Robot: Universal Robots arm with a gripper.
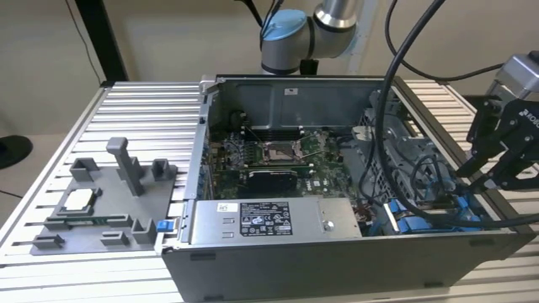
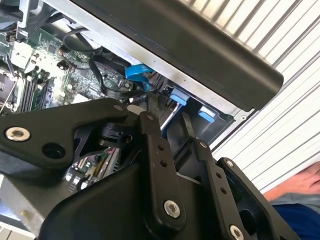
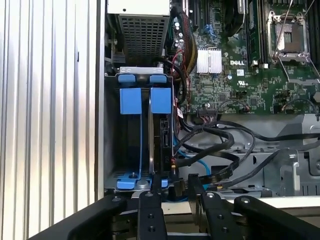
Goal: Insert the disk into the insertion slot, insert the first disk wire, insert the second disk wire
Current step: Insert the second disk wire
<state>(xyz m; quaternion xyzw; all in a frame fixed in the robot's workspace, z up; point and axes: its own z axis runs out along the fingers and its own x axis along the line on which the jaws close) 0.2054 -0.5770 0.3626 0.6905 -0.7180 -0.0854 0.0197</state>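
The disk (image 3: pixel 160 100) stands on edge in its blue carrier inside the drive cage at the case's front corner. In the exterior view its blue frame (image 1: pixel 413 224) is at the right front of the open case (image 1: pixel 337 265). My black gripper (image 1: pixel 484 180) hovers just above that corner. In both wrist views my gripper (image 3: pixel 173 187) (image 2: pixel 169 125) is open, fingers apart over the cage, with nothing clearly held. Loose black wires (image 3: pixel 215 145) and a blue wire (image 3: pixel 200 165) lie beside the disk. A blue wire end (image 2: pixel 137 72) also lies over the board.
A silver power-supply box (image 1: pixel 269 221) sits along the case front, the motherboard (image 1: pixel 269 158) behind it. A grey fixture plate (image 1: pixel 101 208) lies on the ribbed table at the exterior view's left. Thick black cables (image 1: pixel 396 95) hang over the case. A person's hand (image 2: pixel 300 182) is nearby.
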